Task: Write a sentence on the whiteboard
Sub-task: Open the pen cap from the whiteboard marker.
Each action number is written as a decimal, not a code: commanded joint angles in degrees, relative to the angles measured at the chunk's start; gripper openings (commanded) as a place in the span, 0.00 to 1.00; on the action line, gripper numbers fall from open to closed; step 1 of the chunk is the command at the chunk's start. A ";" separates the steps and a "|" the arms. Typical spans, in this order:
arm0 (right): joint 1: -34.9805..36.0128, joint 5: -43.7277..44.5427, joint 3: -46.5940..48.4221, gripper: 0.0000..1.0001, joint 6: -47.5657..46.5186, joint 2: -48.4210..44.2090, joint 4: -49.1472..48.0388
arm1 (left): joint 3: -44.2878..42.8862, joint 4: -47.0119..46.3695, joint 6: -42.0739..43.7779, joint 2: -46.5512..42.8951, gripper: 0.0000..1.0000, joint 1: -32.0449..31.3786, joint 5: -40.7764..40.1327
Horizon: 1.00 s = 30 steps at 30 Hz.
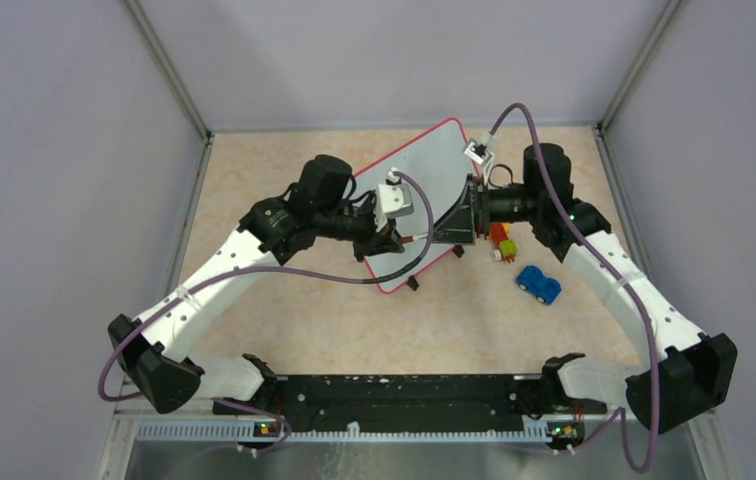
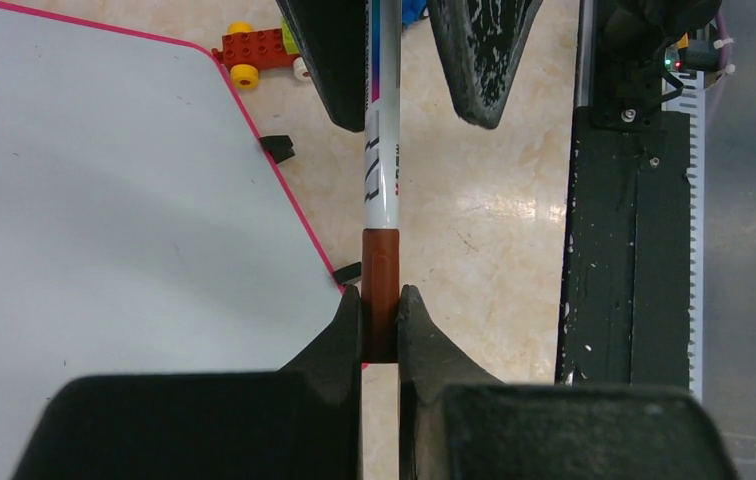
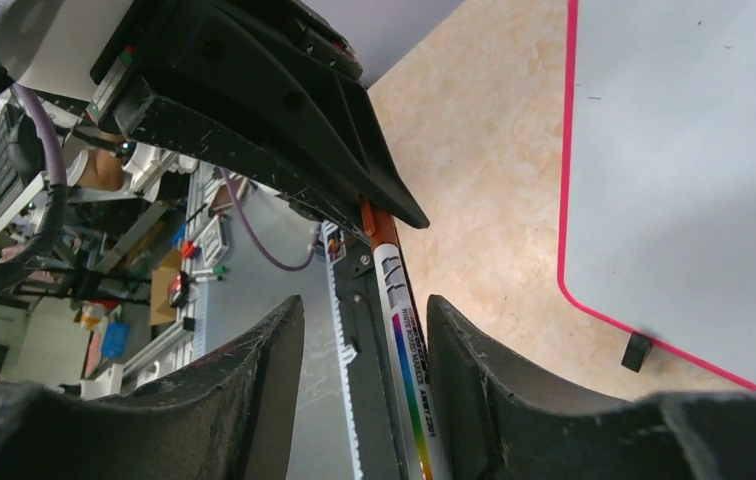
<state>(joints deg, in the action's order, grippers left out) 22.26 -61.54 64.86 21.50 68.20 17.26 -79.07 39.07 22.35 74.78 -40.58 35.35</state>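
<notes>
The whiteboard (image 1: pixel 424 170) lies tilted at the back middle of the table, with a red-pink rim and black feet. Its visible surface is blank in the left wrist view (image 2: pixel 104 200) and the right wrist view (image 3: pixel 694 150); no sentence shows. My left gripper (image 2: pixel 380 300) is shut on the brown cap end of a white marker (image 2: pixel 381 150), held high above the board. My right gripper (image 3: pixel 364 305) is open, its fingers either side of the marker barrel (image 3: pixel 404 340), which rests against one finger. From above, the two grippers (image 1: pixel 394 240) (image 1: pixel 454 225) face each other over the board.
A red, yellow and green toy block piece (image 1: pixel 501 242) and a blue toy car (image 1: pixel 538 284) lie right of the board. A black rail (image 1: pixel 394 395) runs along the near edge. Grey walls enclose the table on three sides.
</notes>
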 commanded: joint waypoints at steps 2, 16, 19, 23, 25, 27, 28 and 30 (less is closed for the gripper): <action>2.72 -0.89 0.31 0.43 -2.31 0.79 1.67 | -1.44 -2.65 -0.42 -0.93 0.00 0.15 0.94; 3.75 -0.39 1.09 0.23 -3.10 1.46 2.76 | -1.89 -1.35 1.74 -0.39 0.00 0.06 3.01; 3.76 -0.92 1.25 0.03 -2.88 1.57 2.29 | -1.53 -0.70 2.29 -0.69 0.00 0.05 3.16; 3.19 -1.30 1.71 0.00 -3.88 1.58 3.48 | -0.50 0.19 1.62 -1.68 0.00 0.21 0.14; 2.26 -1.08 2.05 0.00 -5.31 1.57 4.88 | 0.27 0.68 2.37 -2.52 0.00 0.95 -0.68; 0.78 -1.28 2.11 0.00 -5.93 1.49 5.85 | 0.80 1.27 2.71 -3.30 0.00 2.21 -0.80; -0.29 -1.50 2.20 0.00 -6.05 1.42 5.99 | 1.15 1.73 3.02 -3.73 0.00 2.89 -0.80; -2.60 -1.97 2.35 0.00 -6.39 1.23 6.39 | 1.96 2.50 3.50 -4.65 0.00 4.15 -1.20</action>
<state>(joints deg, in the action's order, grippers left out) 23.79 -61.98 64.93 17.08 69.95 21.21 -78.48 39.97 24.62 73.69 -39.83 37.76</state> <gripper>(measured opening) 0.096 0.096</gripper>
